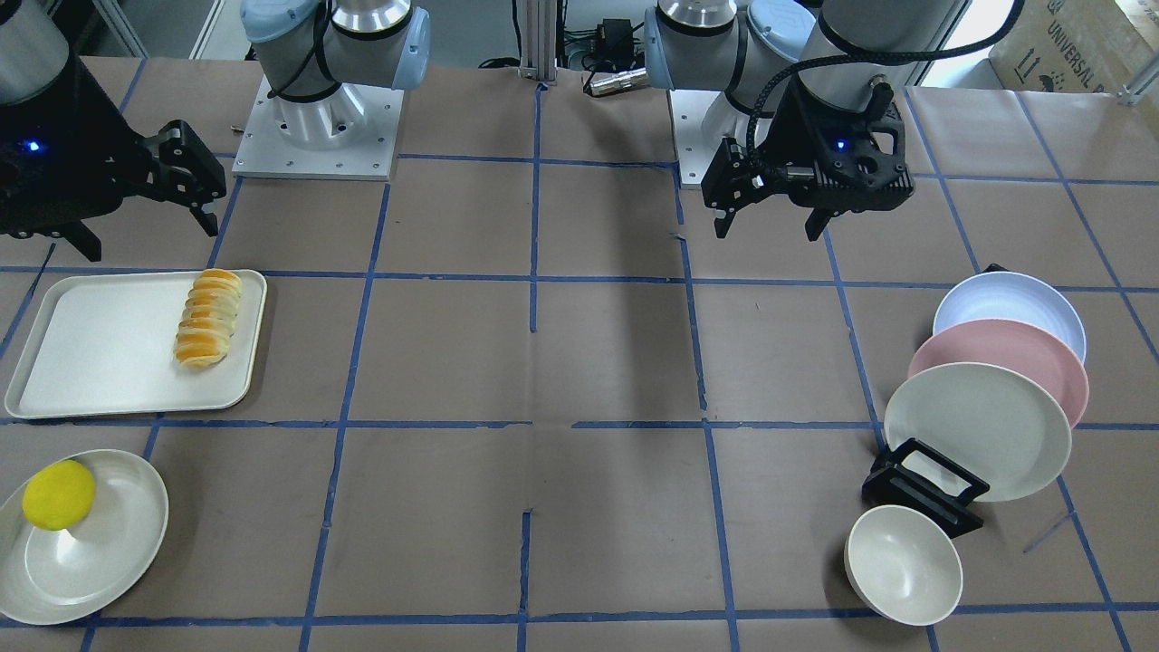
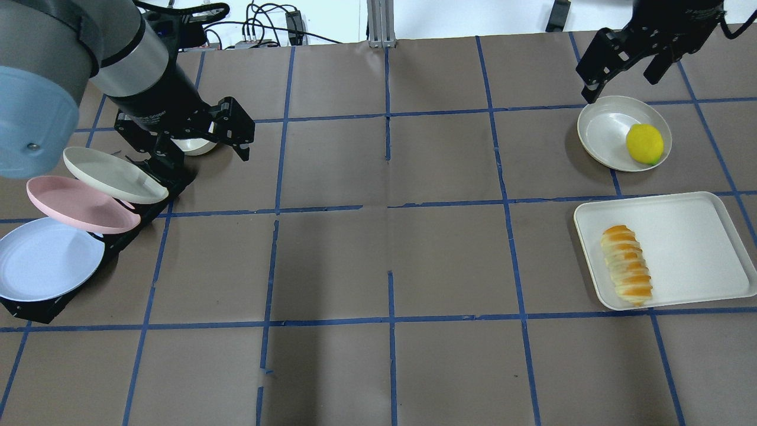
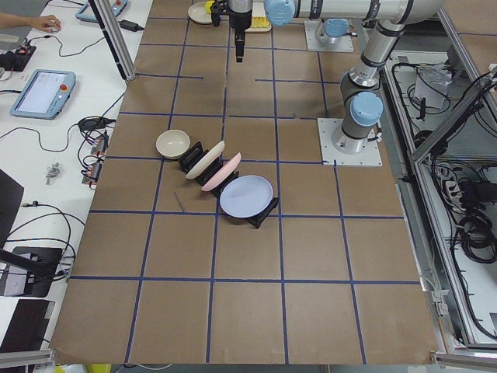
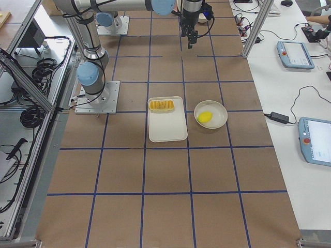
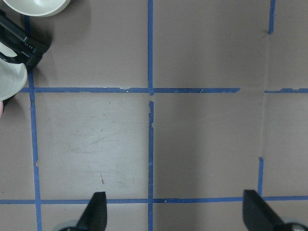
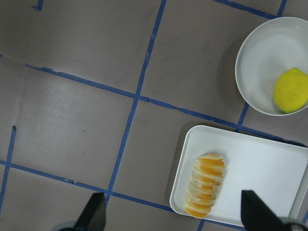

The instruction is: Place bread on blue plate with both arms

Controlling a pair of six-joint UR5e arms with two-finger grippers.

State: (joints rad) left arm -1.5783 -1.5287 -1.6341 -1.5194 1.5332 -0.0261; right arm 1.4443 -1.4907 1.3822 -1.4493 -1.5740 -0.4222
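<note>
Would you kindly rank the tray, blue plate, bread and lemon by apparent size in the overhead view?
1. tray
2. blue plate, tilted, so it looks foreshortened
3. bread
4. lemon

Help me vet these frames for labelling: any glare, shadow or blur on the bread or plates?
Front-facing view: a bright glare spot on the cream plate beside the yellow ball, and a soft shadow band down the middle of the table. Overhead view: the blue plate is evenly lit, no glare. Right wrist view: the bread is sharp, stripes clear.
</note>
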